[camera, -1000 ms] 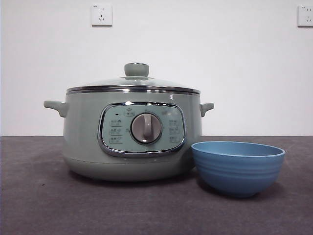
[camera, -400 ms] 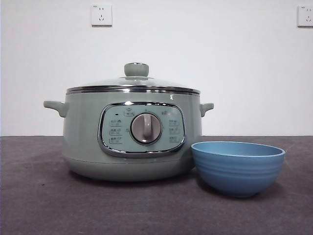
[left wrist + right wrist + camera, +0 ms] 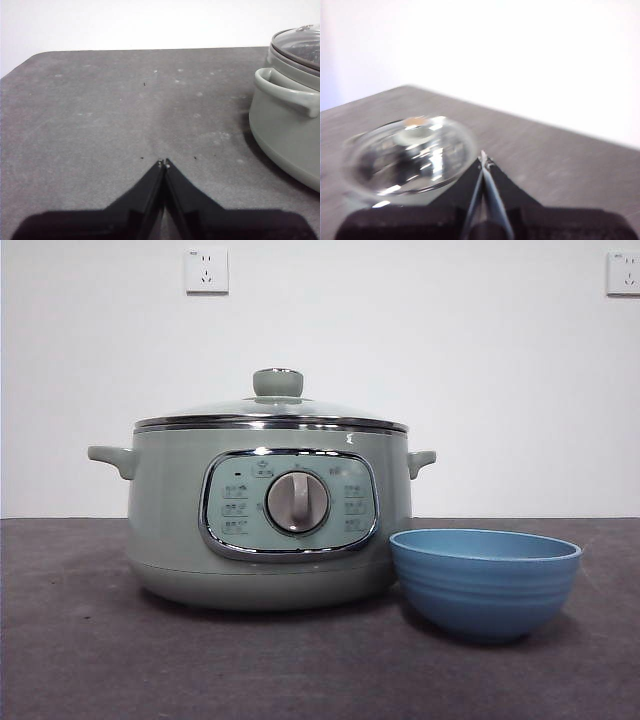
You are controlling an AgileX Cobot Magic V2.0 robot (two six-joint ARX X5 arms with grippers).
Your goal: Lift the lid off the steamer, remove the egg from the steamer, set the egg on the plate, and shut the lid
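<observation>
Front view: the steamer [image 3: 268, 515] stands on the desk toward its far edge, and the glass lid [image 3: 272, 412] sits level on the rim, its green knob [image 3: 278, 382] upright at the centre. The blue plate [image 3: 486, 583] rests just beside it, nearer the front edge. No arm shows here.

Left wrist view: my left gripper [image 3: 163, 163] hovers over bare desk with jaws pressed together, well apart from the steamer's side handle [image 3: 290, 92].

Right wrist view, blurred: my right gripper [image 3: 484, 159] is also closed, its tip near the lid [image 3: 412, 156].

Assessment: the lid looks rigid, fairly heavy, breakable and slick on the glass. I judge the knob the only sound hold. The egg is not discernible.
</observation>
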